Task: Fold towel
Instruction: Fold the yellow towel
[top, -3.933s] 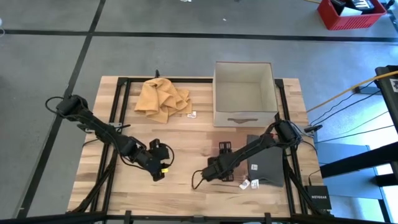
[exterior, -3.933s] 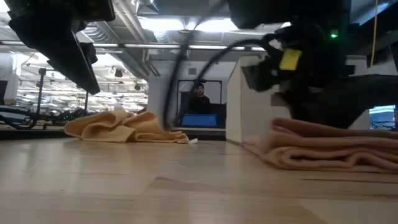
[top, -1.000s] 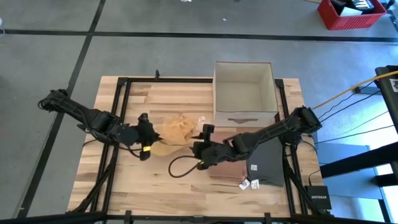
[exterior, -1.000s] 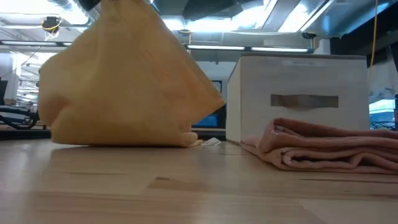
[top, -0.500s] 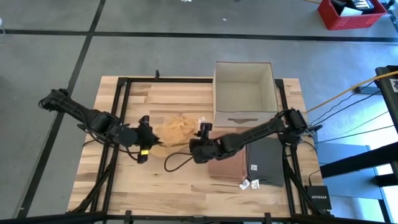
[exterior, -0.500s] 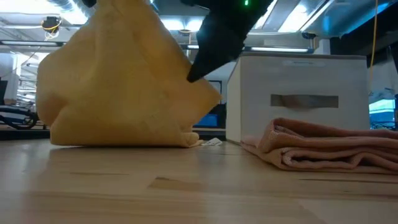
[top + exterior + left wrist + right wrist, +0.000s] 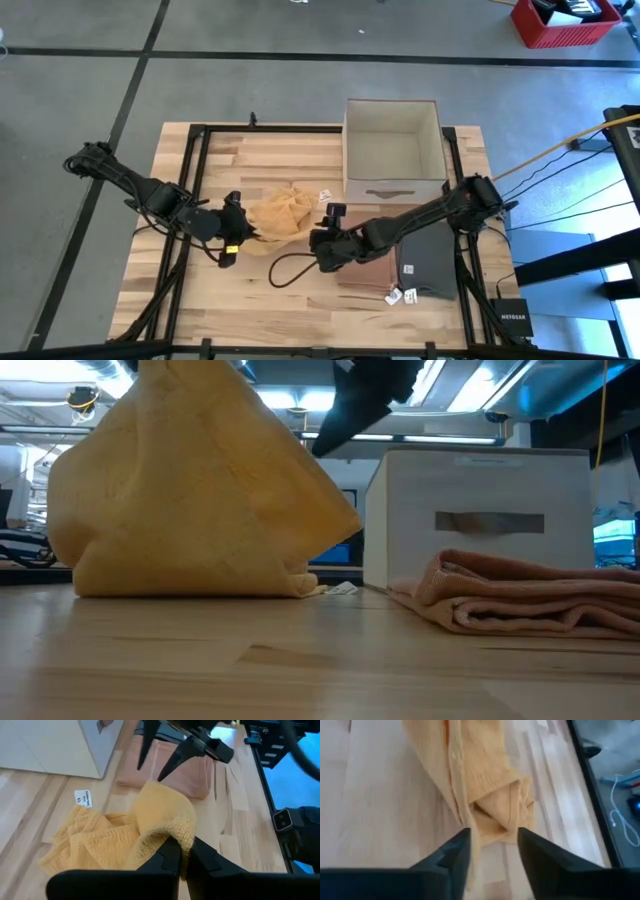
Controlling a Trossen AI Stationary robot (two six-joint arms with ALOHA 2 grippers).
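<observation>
High view: left gripper [image 7: 233, 243] clamped on the yellow towel [image 7: 283, 213]; right gripper [image 7: 326, 238] beside its other edge. Left wrist view: left fingers [image 7: 170, 854] pinch a raised corner. Right wrist view: right fingers [image 7: 454, 852] parted, the towel lying just ahead of them. Step: spreading; next, probably, the right grasps an opposite corner.

Grey concrete floor [image 7: 250, 30] with dark lines, red crate [image 7: 560, 22] in a corner, ceiling strip lights [image 7: 300, 405] overhead.
</observation>
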